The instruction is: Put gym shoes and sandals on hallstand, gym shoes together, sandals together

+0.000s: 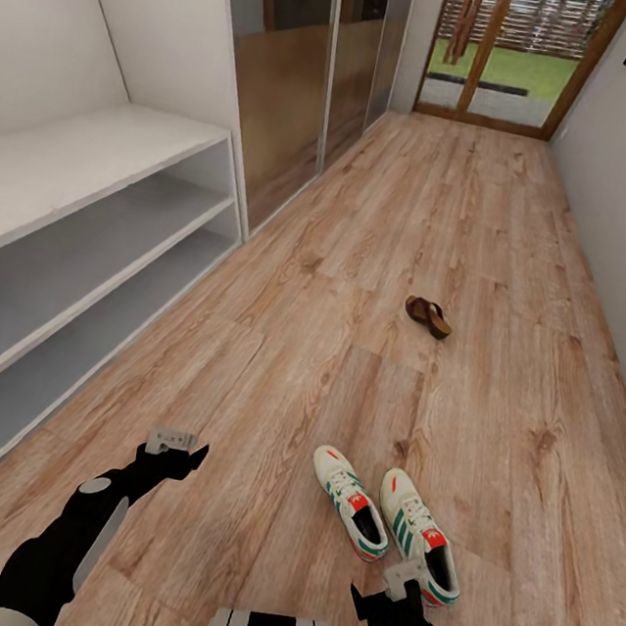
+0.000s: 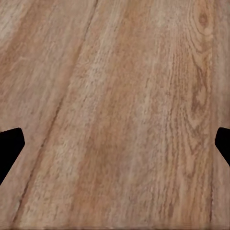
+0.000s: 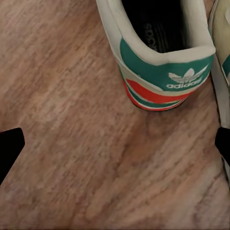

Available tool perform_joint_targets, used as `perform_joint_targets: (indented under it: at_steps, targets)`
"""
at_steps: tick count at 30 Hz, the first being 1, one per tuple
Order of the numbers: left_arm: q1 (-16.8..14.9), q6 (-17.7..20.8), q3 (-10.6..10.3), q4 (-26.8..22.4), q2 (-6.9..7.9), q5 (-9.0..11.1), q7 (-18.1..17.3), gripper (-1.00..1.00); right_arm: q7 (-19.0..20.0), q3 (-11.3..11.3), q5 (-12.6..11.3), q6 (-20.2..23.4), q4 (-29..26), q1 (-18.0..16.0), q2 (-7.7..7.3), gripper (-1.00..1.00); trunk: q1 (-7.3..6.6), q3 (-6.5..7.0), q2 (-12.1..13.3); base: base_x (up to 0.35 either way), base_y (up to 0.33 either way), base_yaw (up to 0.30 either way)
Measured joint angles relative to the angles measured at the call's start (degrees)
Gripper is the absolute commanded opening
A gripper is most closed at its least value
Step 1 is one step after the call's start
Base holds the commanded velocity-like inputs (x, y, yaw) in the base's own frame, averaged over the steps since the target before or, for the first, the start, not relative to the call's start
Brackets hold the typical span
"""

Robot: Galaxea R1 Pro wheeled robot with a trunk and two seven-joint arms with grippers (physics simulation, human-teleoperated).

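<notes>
Down at the lower right of my head view, the right gripper partly covers one gym shoe; the other gym shoe lies beside it. My right wrist view shows its heel close, jaws apart, empty. One sandal sits mid-frame. Left gripper hangs open over floor, hallstand left.

Both black arms enter from the bottom of the head view. The left arm rises from the lower left corner, its left gripper spread wide. The right gripper sits low, right of centre, apparently open too; its black fingertips stand far apart at the frame edges.
</notes>
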Motion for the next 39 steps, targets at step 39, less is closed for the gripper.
perform_joint_targets:
  at_steps: [39]
  targets:
    - [0.8,1.8,0.1,-0.7,0.06,0.0,-0.3,1.00,0.0,0.1,0.0,0.0,0.0,0.0,0.01,1.00,0.25,-3.68,-0.1,0.000,0.000,0.000]
